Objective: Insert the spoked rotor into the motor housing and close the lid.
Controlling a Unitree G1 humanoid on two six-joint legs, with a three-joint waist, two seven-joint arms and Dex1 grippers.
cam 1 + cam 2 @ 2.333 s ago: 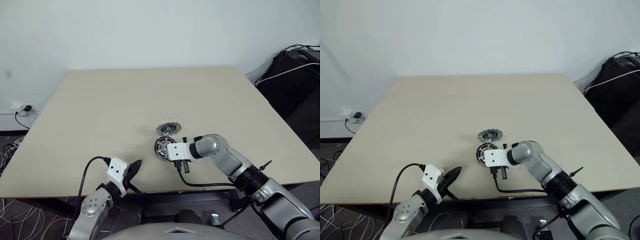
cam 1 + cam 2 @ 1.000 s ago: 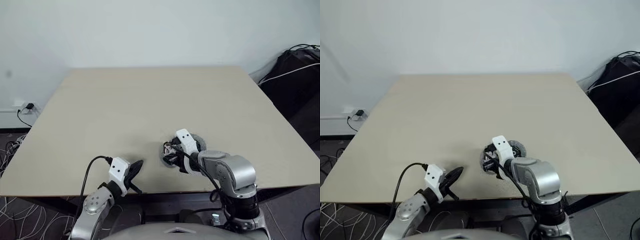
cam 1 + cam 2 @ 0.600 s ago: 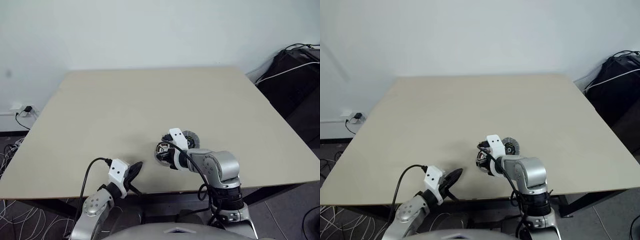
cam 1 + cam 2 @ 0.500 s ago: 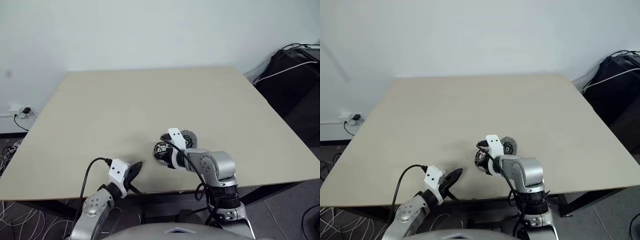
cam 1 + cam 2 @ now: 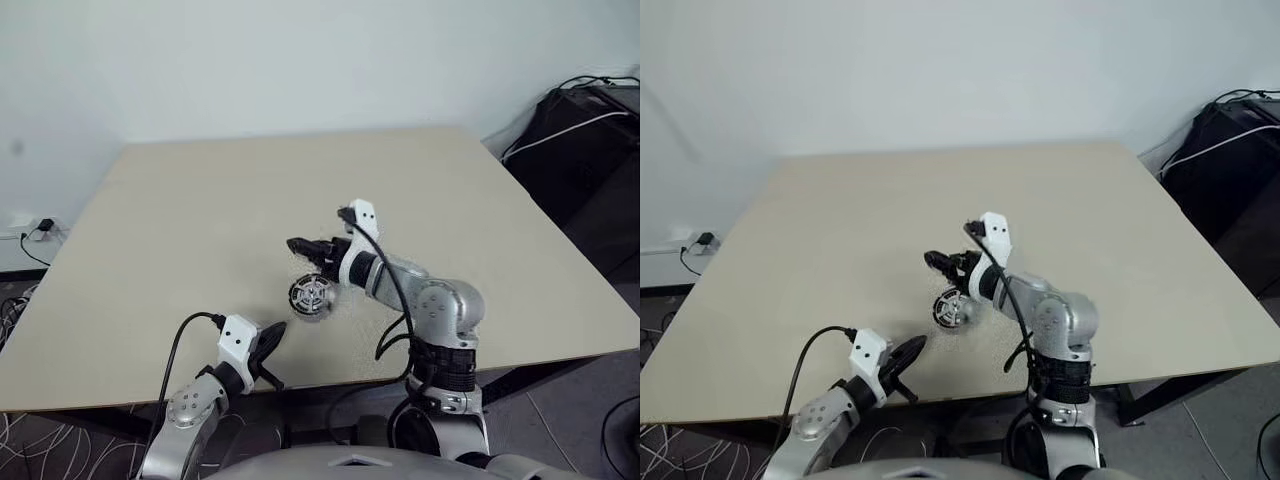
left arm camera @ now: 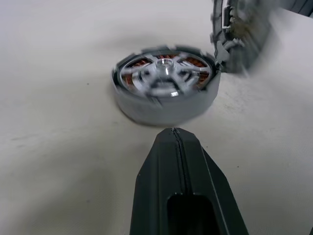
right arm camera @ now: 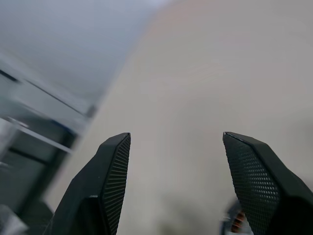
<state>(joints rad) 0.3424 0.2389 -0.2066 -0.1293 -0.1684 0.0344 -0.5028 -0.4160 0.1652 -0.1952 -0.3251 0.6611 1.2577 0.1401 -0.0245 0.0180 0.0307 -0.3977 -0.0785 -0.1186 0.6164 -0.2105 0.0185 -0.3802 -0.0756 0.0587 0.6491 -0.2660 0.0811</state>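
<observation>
The motor housing [image 6: 164, 100] lies flat on the beige table [image 5: 200, 200], near its front edge. The spoked rotor [image 6: 164, 76] sits inside it, silver spokes over copper windings. A blurred grey disc, apparently the lid [image 6: 239, 34], stands tilted on edge against the housing's right side. In the head views the housing [image 5: 312, 296] lies just below my right gripper [image 5: 303, 247], which hangs open above it with nothing between its fingers [image 7: 115, 166]. My left gripper [image 5: 272, 333] is shut and empty, its tip [image 6: 173, 132] close in front of the housing.
A black bag with cables [image 5: 590, 110] sits off the table's right side. On the left there is a wall socket with a plug [image 5: 30, 225]. A black cable [image 5: 185, 335] loops from my left wrist at the front edge.
My right gripper has lifted off the housing, swung up and to the left, and opened. The grey disc that lay flat beside the housing now shows tilted and blurred. The left arm kept still.
</observation>
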